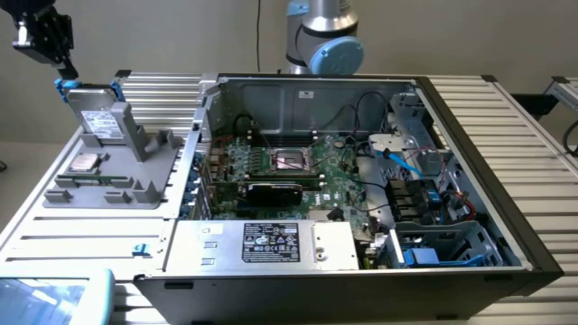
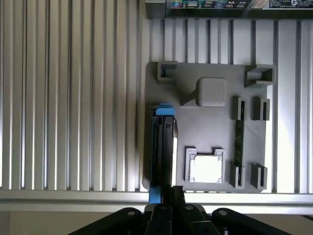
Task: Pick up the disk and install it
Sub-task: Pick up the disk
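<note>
The disk (image 1: 97, 115) sat upright on edge in the grey holder (image 1: 149, 181), upper left of the exterior frame, I guess so its top was grabbable, with the end effector (image 1: 66, 68) just above, clenched empty.

arm (image 1: 321, 34): upper links cut off by the exterior view's top edge;
gripper (image 1: 65, 66): body cropped at that view's corner;
disk (image 2: 164, 147): edge-on in the wrist view, face hidden; near end behind the gripper;
disk label (image 1: 97, 120): print too small to read;
sticker (image 1: 271, 242): print unreadable;
computer case (image 2: 220, 6): cropped by the wrist view's edge
</note>
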Controlling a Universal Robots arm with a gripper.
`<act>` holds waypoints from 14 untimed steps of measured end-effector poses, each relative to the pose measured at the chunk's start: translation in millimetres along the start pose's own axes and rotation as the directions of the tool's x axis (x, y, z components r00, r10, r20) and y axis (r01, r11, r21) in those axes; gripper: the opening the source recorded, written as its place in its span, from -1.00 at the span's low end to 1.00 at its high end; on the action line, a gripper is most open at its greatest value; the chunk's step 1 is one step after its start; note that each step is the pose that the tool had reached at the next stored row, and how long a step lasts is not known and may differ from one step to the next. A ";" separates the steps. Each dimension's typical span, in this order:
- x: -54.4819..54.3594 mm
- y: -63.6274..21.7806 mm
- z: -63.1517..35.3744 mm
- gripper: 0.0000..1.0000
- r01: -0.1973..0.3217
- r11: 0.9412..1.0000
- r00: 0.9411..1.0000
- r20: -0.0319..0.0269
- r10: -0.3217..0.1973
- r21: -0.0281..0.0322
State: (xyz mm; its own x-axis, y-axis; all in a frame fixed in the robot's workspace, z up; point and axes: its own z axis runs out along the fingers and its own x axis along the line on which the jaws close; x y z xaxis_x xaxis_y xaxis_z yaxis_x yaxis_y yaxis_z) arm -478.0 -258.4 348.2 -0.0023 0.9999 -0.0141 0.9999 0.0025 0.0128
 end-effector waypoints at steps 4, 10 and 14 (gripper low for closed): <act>3.0 -0.7 0.3 -0.79 -0.001 1.000 1.000 0.001 0.001 0.000; 5.3 -2.4 0.4 -0.79 -0.003 1.000 1.000 0.008 0.003 0.000; 5.3 -3.5 0.3 -0.79 -0.004 1.000 1.000 0.022 0.004 0.000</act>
State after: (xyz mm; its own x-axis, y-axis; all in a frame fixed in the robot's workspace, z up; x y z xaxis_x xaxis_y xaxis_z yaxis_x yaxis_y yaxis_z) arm -481.5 -253.2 347.7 0.0022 0.9993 -0.0362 0.9999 -0.0017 0.0127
